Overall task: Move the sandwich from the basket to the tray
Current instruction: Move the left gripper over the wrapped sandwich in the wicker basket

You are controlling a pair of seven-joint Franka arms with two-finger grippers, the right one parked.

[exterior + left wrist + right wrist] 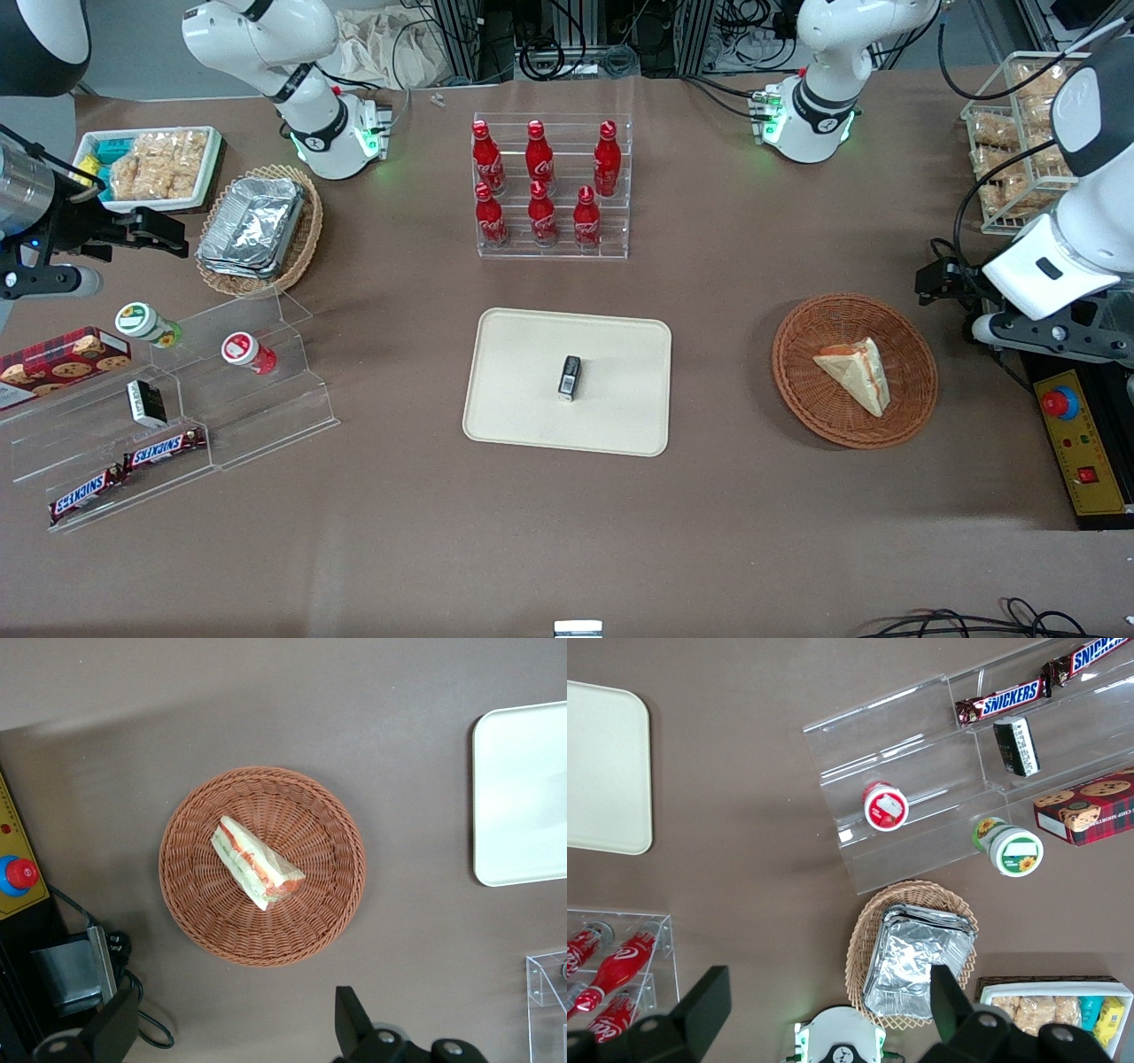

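Note:
The sandwich [858,370], a pale wedge with red and green filling, lies in the round reddish-brown basket [797,381], which stands toward the working arm's end of the table. The cream tray [514,399] lies mid-table with a small black object [570,378] on it. My left gripper [941,282] hangs above the table beside the basket, toward the working arm's end. In the left wrist view the sandwich [255,864] lies in the middle of the basket [186,904], and a corner of the tray [523,797] shows. The gripper [232,1028] is open and empty, clear of the basket.
A yellow control box with a red button [1076,443] lies beside the basket. A clear rack of red bottles [552,188] stands farther from the camera than the tray. A wire rack of snacks [1019,133], acrylic shelves [221,390] and an oval basket with foil containers [257,229] stand around.

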